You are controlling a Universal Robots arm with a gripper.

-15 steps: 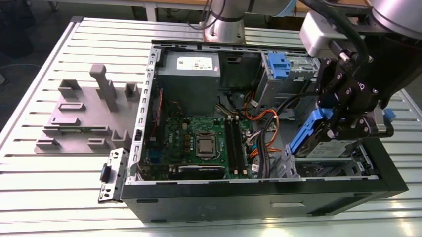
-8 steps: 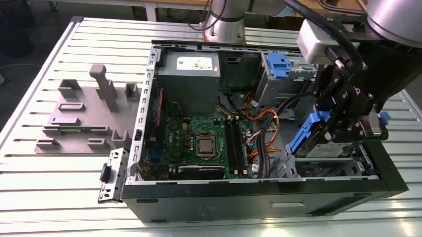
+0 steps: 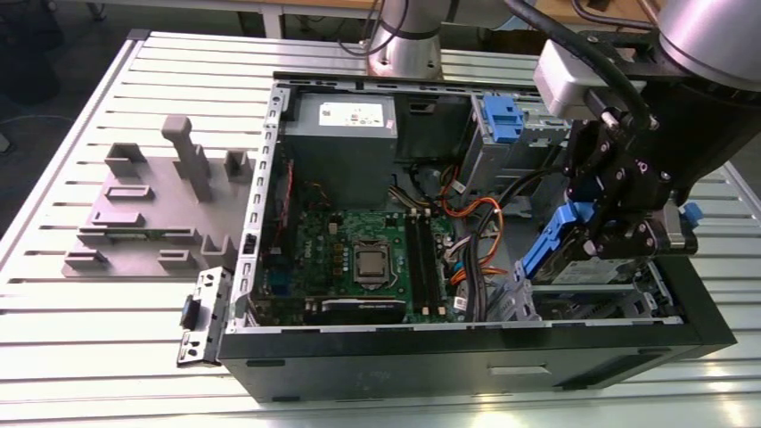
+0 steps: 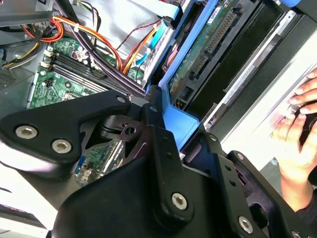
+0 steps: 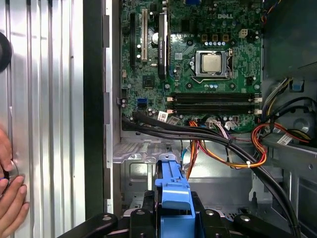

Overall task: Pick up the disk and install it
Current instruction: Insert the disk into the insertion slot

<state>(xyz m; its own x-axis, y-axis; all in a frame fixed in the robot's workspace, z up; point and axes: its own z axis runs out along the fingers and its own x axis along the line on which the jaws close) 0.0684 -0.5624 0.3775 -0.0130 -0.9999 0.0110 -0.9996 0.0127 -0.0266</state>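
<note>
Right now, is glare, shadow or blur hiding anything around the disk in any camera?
Exterior view: glare washes the near slats of the table; the disk is dimmer but distinct. Second wrist view: the table burns white and the person's hand is smeared by motion. First wrist view: evenly lit, the motherboard and the disk's blue rail crisp.

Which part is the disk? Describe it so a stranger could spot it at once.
Find the open computer case on the slatted table; in its near corner on the exterior view's right, the gripper grips the disk. It is flat and silver-grey with blue side rails, unlike the bigger grey box with a white sticker or the blue cage latch farther back.
</note>
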